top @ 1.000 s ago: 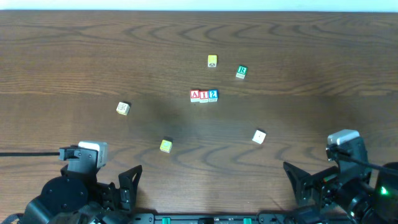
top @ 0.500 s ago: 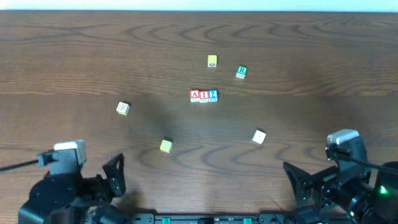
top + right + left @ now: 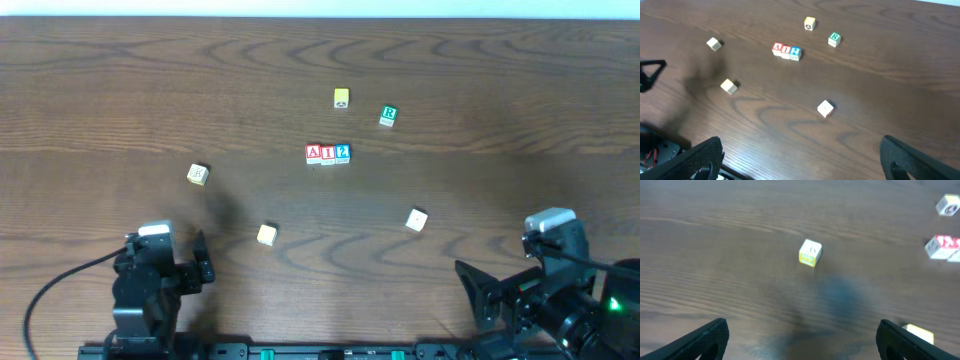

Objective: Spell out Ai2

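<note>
Wood surface: a dark brown grained table (image 3: 100, 90) fills every view, with a pale strip along its far edge.
Left gripper (image 3: 801, 339): jaws spread wide, nothing between them, touching no cube.
Tan wooden cube (image 3: 198, 173): straight ahead of the left gripper, centred between its fingers in the wrist view.
Pale yellow wooden cube (image 3: 266, 234): on the table, well below and to the right of the left gripper's right fingertip, not touching.
Red "A" cube (image 3: 314, 153), red "I" cube (image 3: 328, 153), blue "2" cube (image 3: 343, 153): side by side in one tight row reading A-I-2, well ahead of both grippers.
Yellow cube with a dark mark (image 3: 341, 97): beyond the row, farther from both grippers.
Green "R" cube (image 3: 388, 115): far ahead of the right gripper, apart from the row.
White cube (image 3: 416, 219): the nearest cube ahead of the right gripper.
Right gripper (image 3: 802, 160): jaws wide, empty, touching no cube.
</note>
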Robot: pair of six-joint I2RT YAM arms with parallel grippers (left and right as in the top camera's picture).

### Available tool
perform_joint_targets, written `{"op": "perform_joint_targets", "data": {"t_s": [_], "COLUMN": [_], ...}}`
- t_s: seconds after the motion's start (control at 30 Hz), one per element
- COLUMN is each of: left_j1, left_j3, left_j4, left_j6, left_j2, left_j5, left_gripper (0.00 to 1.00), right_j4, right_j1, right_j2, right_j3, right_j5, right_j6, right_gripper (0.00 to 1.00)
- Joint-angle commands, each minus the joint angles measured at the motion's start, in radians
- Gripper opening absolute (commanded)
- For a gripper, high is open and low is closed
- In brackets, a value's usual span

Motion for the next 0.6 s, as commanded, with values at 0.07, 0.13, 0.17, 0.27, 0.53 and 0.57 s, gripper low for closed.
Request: {"op": "perform_joint_targets", "data": {"t_s": [0.07,0.13,0.17,0.27,0.53,0.57], "left_j1": [0.007,0.007,0.007,0.007,0.006,0.006], "left_j3": [-0.109,-0.137,-0.15,-0.177,-0.177,-0.177], "left_j4": [0.05,0.051,0.054,0.077,0.076,0.076], "left_j6": [0.029,0.029,0.028,0.028,0.033,0.033], "left_j2": [-0.093,-0.123,-0.135,-0.134,-0.132,-0.132], "left_j5": [0.009,0.011,0.012,0.015,0.011,0.011], "left_gripper": [0.95,0.95,0.95,0.95,0.95,0.95], "right_j4": [0.001,0.001,0.001,0.001,0.001,0.001], "right_j1": [0.007,0.007,0.007,0.007,0.007,0.007], "right_j2": [0.0,0.0,0.0,0.0,0.0,0.0], "right_j3": [0.001,0.001,0.001,0.001,0.001,0.001], "right_j5": [0.01,0.01,0.01,0.01,0.01,0.01], "right_j6": [-0.005,-0.005,-0.005,-0.005,-0.005,-0.005], "right_gripper": [0.99,0.99,0.99,0.99,0.99,0.99]}}
